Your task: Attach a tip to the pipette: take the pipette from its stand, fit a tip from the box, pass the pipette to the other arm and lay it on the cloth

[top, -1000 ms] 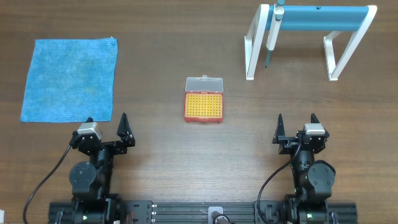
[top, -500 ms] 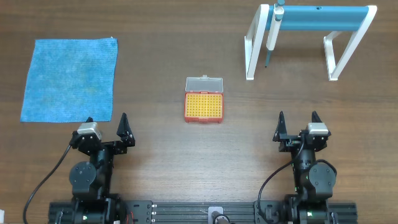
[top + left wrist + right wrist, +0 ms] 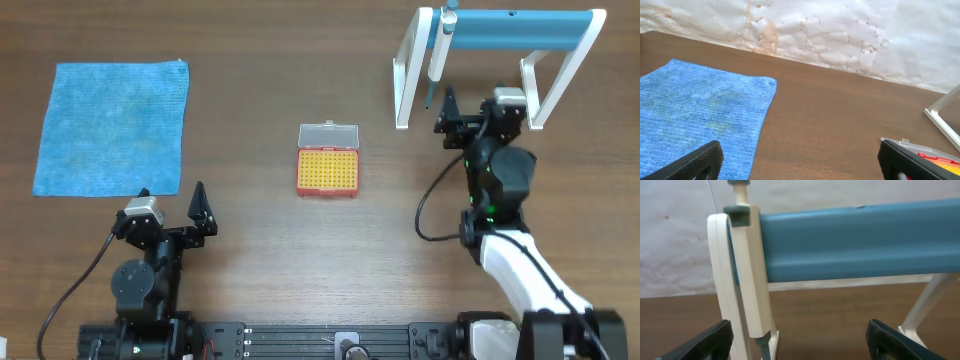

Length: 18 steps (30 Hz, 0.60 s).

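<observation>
The white pipette (image 3: pixel 439 52) hangs upright at the left end of the stand's blue bar (image 3: pixel 510 30). My right gripper (image 3: pixel 472 108) is open just in front of the stand, a little right of the pipette. In the right wrist view the pipette (image 3: pixel 752 280) hangs close ahead between the open fingers (image 3: pixel 695 342), nearer the left one, untouched. The orange tip box (image 3: pixel 328 170) sits open mid-table, full of yellow tips. The blue cloth (image 3: pixel 112 128) lies flat at the far left. My left gripper (image 3: pixel 172 200) is open and holds nothing, near its base, just below the cloth (image 3: pixel 695 115).
The stand's white legs (image 3: pixel 403 80) flank the right gripper, and one leg (image 3: pixel 720 280) stands right beside the pipette. The tip box (image 3: pixel 935 155) lies to one side of the left gripper. Bare wooden table lies between the box and both arms.
My right arm has reached from near its base out to the stand and now faces the pipette. The left arm has not moved.
</observation>
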Each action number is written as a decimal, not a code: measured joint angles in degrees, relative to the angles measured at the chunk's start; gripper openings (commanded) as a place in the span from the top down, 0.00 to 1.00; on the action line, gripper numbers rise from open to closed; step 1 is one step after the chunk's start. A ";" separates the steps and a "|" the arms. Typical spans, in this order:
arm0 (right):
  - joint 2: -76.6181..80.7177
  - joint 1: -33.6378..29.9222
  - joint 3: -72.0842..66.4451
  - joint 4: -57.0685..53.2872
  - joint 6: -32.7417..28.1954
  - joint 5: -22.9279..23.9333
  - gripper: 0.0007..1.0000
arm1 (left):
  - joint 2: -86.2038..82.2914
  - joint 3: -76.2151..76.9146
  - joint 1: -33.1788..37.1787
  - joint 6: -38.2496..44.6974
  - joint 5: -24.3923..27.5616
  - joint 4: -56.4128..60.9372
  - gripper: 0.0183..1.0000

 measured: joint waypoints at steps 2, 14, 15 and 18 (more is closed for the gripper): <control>2.25 0.83 1.79 0.09 0.15 0.00 0.14 | 0.00 0.00 0.00 0.00 0.00 0.00 0.00; 11.85 1.92 9.44 0.42 -0.55 0.00 0.14 | 0.00 0.00 0.00 0.00 0.00 0.02 0.00; 12.11 1.92 9.84 0.42 -0.55 0.00 0.14 | 0.00 0.00 0.00 0.00 0.00 0.02 0.00; 12.81 1.92 10.21 0.37 -0.57 0.00 0.14 | 0.00 0.00 0.00 0.00 0.00 0.02 0.00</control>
